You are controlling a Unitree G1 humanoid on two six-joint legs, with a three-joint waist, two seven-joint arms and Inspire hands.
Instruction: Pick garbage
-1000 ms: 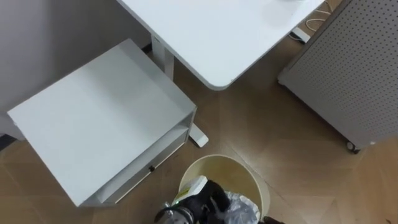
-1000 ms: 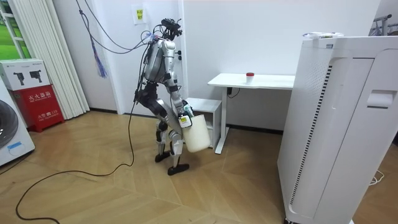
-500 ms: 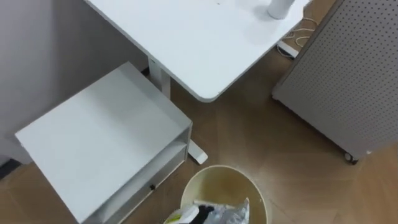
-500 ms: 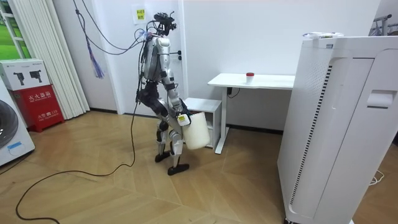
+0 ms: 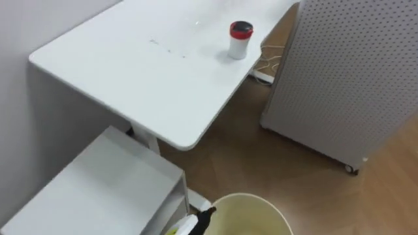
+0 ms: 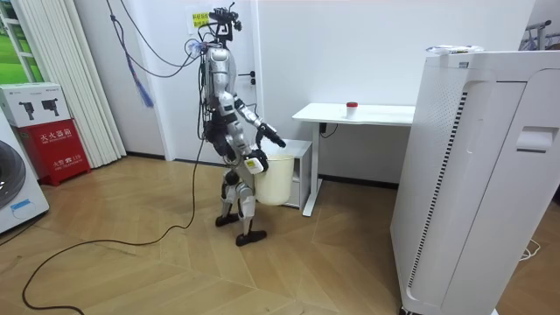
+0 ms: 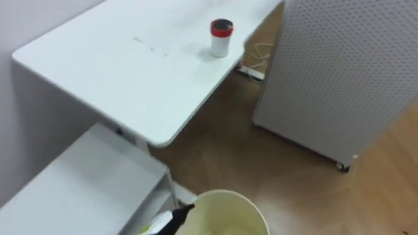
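A cream round bin (image 5: 251, 212) hangs off the floor in front of me, and the part of its inside wall that shows is bare. In the room view my right hand (image 6: 255, 163) holds the bin (image 6: 273, 179) at the rim close to my body. My left hand (image 5: 201, 217) is open, its dark fingers straight, just left of the rim. The room view has that left hand (image 6: 272, 137) raised above the bin. I stand upright beside the low white cabinet (image 6: 293, 157).
A white desk (image 5: 130, 72) stands ahead with a red-lidded white cup (image 5: 240, 39) on it. The low white cabinet (image 5: 91, 189) is at my lower left. A perforated white unit on castors (image 5: 353, 72) closes off the right. Bare wooden floor lies between them.
My left hand has come up out of the bin and its fingers have straightened. I have risen from a bend and my view has lifted to the desk. The crumpled garbage in the bin has left the picture.
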